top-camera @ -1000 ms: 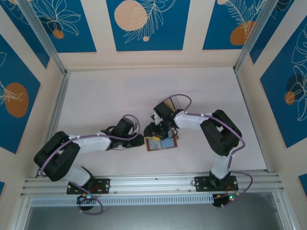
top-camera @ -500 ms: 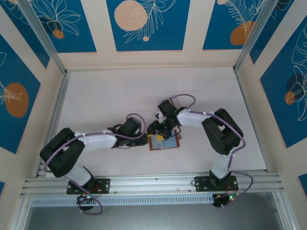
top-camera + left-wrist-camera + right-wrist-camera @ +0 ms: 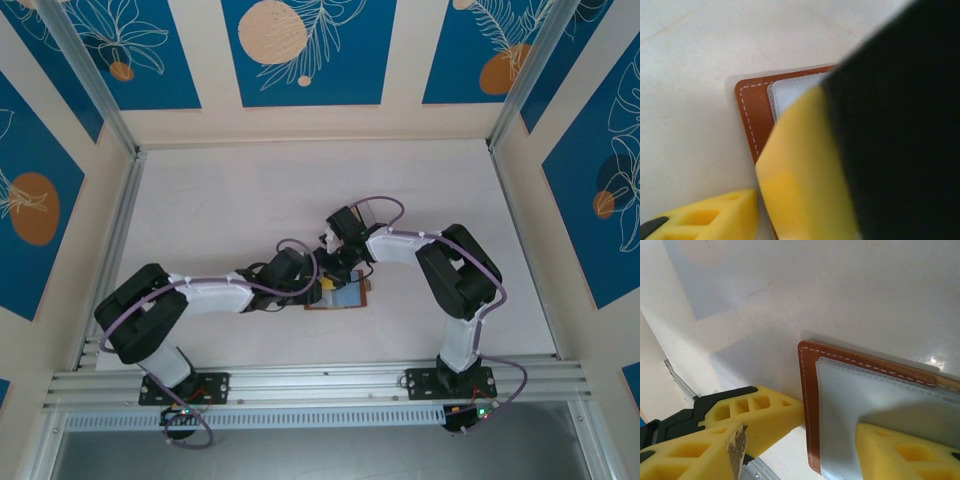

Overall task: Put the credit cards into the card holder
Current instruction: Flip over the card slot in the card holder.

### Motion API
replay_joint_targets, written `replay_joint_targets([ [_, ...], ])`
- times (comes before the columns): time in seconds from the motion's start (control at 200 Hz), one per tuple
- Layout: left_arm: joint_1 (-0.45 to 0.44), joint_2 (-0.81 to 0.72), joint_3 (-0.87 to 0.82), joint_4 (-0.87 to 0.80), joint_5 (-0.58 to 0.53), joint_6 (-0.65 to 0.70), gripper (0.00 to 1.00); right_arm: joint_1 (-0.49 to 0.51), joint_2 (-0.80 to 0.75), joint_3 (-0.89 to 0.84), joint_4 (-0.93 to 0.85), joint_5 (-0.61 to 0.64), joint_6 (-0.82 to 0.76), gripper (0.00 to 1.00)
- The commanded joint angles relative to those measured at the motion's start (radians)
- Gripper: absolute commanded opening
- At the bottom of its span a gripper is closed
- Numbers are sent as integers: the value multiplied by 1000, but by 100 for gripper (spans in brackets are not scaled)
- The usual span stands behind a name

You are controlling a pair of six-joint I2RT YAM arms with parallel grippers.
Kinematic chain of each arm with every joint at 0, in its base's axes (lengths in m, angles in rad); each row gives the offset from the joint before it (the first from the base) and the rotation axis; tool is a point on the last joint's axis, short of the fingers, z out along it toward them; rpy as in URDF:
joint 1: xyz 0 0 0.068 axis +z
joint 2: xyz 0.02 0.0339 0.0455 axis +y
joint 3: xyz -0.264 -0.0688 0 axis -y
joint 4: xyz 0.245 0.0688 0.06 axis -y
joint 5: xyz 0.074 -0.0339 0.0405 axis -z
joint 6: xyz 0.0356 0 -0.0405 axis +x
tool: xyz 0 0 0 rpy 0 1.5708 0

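Observation:
The card holder (image 3: 346,298) lies open on the table, brown rim up and grey-blue lining showing (image 3: 860,395). My right gripper (image 3: 336,270) is open over its left part (image 3: 802,440). One of its fingers (image 3: 900,452) rests on the lining and the other stands off the edge. My left gripper (image 3: 314,284) is open at the card holder's left edge. Its finger (image 3: 710,220) is beside the brown corner (image 3: 751,107). The right gripper's finger (image 3: 800,170) crowds that view. The credit cards are hidden.
A small tan object (image 3: 352,212) lies just behind the right wrist, mostly covered by the arm and its cable. Pale bare tabletop (image 3: 220,200) spreads to the left and back. Aluminium rails (image 3: 300,378) line the near edge.
My left arm has reached right until its gripper meets the card holder's left edge, and its jaws have widened. The right gripper has shifted slightly over the card holder.

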Motion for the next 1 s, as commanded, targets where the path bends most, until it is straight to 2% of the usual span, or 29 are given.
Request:
replay_joint_targets([
  [0.0,-66,84,23,96,104,-4,48,8,17,15,22,-49,12,61],
  [0.11,-81,77,46,14,47,18,41,3,16,20,19,-48,13,61],
  [0.305,-128,92,96,-114,-59,63,39,2,-4,57,-19,-42,-8,62],
  [0.5,-172,132,106,-154,-158,58,36,-10,-28,99,-65,-43,-28,62],
  [0.995,-190,178,42,-72,-171,-5,35,-80,-61,252,-179,-48,-108,66],
])
